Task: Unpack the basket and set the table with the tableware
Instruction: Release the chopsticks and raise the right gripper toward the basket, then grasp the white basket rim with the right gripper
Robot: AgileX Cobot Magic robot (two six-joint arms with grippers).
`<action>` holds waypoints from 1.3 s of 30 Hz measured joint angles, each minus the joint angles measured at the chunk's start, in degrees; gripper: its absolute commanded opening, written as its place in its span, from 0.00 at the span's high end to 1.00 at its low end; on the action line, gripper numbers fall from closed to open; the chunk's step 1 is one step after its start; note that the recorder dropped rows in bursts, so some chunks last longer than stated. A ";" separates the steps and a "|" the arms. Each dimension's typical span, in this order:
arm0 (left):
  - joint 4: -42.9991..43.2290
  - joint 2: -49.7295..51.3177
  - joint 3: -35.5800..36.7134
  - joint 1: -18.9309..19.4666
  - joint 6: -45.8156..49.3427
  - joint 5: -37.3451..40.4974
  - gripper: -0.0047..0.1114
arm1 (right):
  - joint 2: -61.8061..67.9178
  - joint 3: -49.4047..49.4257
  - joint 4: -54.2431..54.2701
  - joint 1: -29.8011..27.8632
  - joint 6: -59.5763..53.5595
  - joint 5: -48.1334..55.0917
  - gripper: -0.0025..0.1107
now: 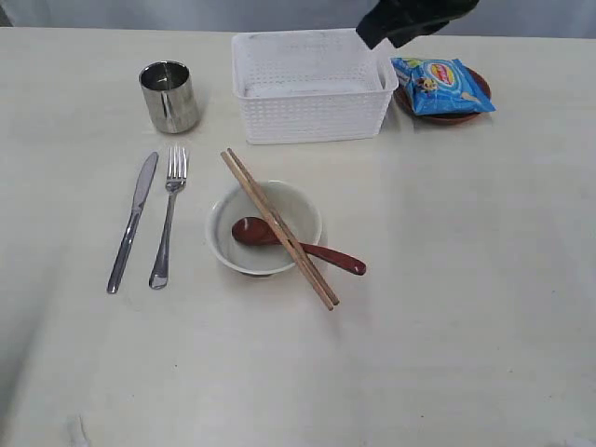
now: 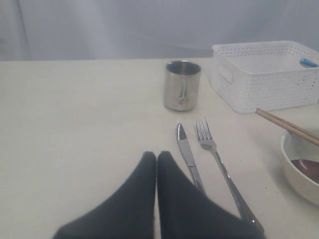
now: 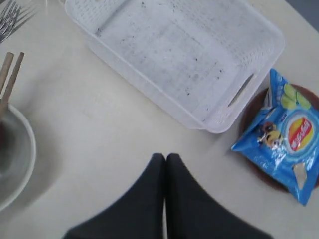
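The white basket (image 1: 307, 84) stands empty at the back of the cream table (image 1: 466, 307). Left of it is the steel cup (image 1: 169, 95). Knife (image 1: 133, 222) and fork (image 1: 169, 219) lie side by side. The off-white bowl (image 1: 264, 226) holds the dark red spoon (image 1: 298, 244), and two chopsticks (image 1: 277, 226) lie across its rim. A small brown plate (image 1: 449, 118) sits right of the basket. My right gripper (image 3: 165, 157) hovers shut and empty near the basket's right end. My left gripper (image 2: 157, 155) is shut and empty, raised well short of the knife (image 2: 187, 154).
A blue snack packet (image 1: 442, 86) lies on the brown plate. The basket (image 3: 174, 55) shows a bare, speckled floor from above. Only the right arm (image 1: 410, 19) appears in the exterior view, at its top edge.
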 measured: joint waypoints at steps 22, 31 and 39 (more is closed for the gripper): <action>0.00 0.00 0.00 0.00 0.00 0.00 0.96 | 13.62 -0.25 23.99 -2.75 -45.59 -7.62 0.98; 0.00 0.00 0.00 0.00 0.00 0.00 0.96 | 16.29 -0.25 27.94 -2.75 -50.03 -8.72 0.78; 0.00 0.00 0.00 0.00 0.00 0.00 0.96 | 16.57 -0.25 28.31 -2.87 -52.35 -9.72 0.41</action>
